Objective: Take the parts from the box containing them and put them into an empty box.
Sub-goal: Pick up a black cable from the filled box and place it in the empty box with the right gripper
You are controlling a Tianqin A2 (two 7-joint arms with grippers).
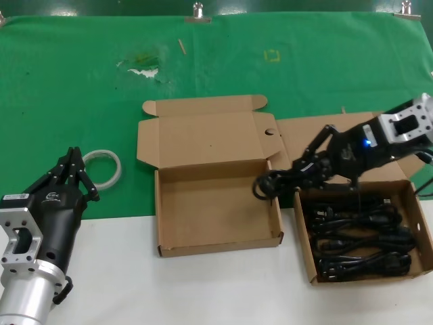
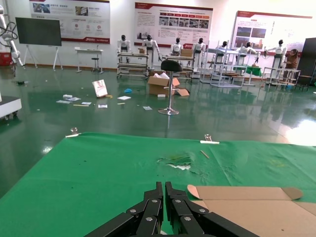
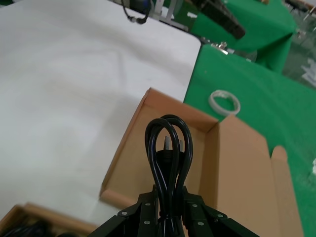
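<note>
Cords (image 1: 358,237) lay packed side by side in the full box (image 1: 421,233) at the lower right of the head view, while one cord (image 1: 270,184) hung in my right gripper (image 1: 292,177), its fingers closed on the bundle. I judged the grip was taken near one end so the looped end (image 3: 168,143) would lead: in the right wrist view the loop and a plug stuck out past the fingertips, over the near wall of the empty box (image 1: 218,245). In the head view the held cord sat at centre right of the frame, between the two boxes and about over the empty one's right wall, so it looked lifted clear of the full box but not yet set down; nothing lay in the empty box. That box stood at the centre of the frame with its lid (image 1: 203,132) folded back flat on the green cloth (image 1: 67,88), which I took to be arranged so the tray stayed open to a reach from the side. My left gripper (image 1: 76,169) waited at the lower left of the head view, fingers pressed together on nothing, beside a white ring (image 1: 107,168). A small white logo showed on the left gripper's body, too small to read; I saw no writing on either box.
</note>
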